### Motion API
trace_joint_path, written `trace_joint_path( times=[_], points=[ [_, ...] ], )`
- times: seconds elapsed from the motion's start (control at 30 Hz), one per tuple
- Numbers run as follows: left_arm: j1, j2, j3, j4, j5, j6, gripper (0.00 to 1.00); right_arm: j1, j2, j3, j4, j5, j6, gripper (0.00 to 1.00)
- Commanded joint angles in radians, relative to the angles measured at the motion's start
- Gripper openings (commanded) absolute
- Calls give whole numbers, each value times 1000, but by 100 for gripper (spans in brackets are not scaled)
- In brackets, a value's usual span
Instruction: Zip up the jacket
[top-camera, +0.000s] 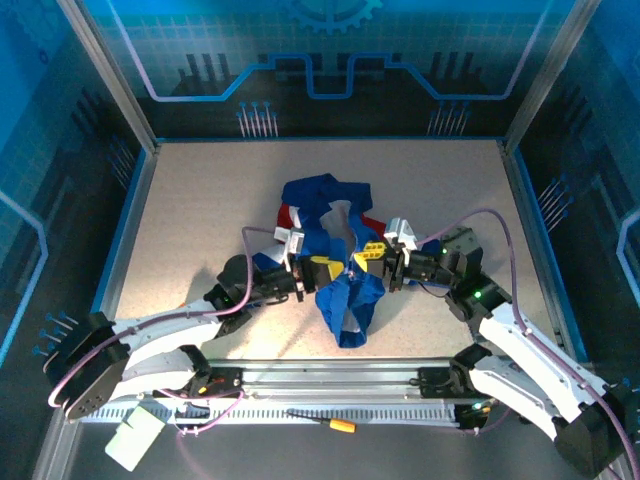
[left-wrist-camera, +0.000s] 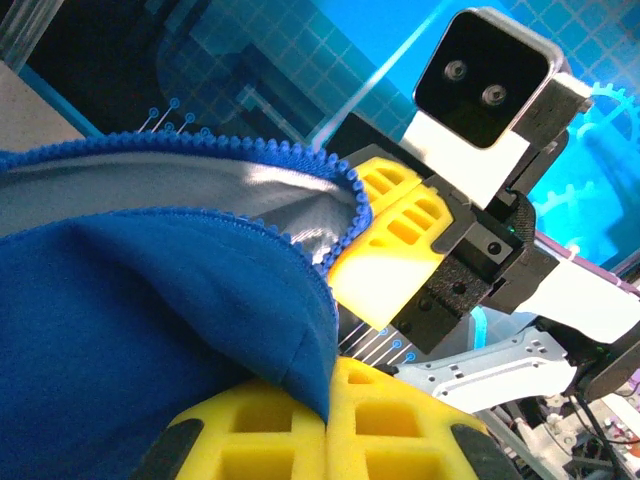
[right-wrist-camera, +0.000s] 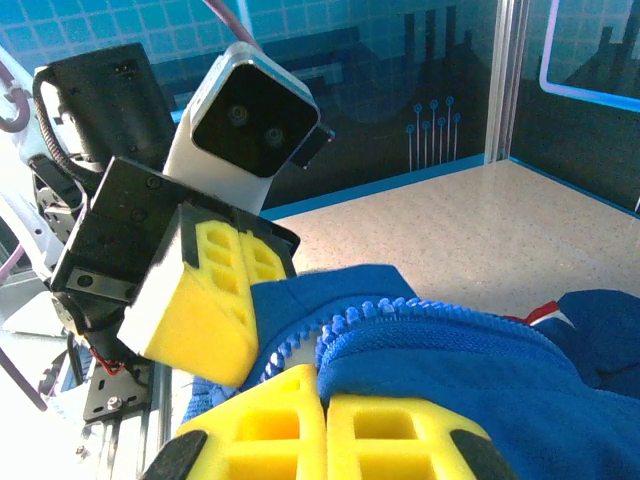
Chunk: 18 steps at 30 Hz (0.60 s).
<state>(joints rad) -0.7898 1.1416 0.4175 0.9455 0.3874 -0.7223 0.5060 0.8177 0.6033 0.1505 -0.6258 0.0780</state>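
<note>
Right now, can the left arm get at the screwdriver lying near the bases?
Probably not at once. The left gripper is shut on the jacket, so it must let go first. The screwdriver lies uncovered on the near ledge, behind the gripper.

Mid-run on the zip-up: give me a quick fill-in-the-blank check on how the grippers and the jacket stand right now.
1. The left gripper and the right gripper are both ____ on the jacket.
2. The fingers of each gripper are padded in the colour ____.
3. The jacket's edges carry blue zipper teeth, and the two sides are not yet ____ together.

Missing words: shut; yellow; zipped.
</note>
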Motion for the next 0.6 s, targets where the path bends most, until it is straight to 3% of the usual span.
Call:
trace_joint_path(
  times=[0.0,0.27,0.57],
  points=[
    [-14,-16,-12,12,-28,40,0,19,-16,-4,55,19,7,0],
    [-22,-52,-21,-16,-116,44,0,33,-18,-3,40,33,-1,0],
    [-32,-60,-10,-64,-126,58,0,45,-15,-1,48,50,-2,0]
  ],
)
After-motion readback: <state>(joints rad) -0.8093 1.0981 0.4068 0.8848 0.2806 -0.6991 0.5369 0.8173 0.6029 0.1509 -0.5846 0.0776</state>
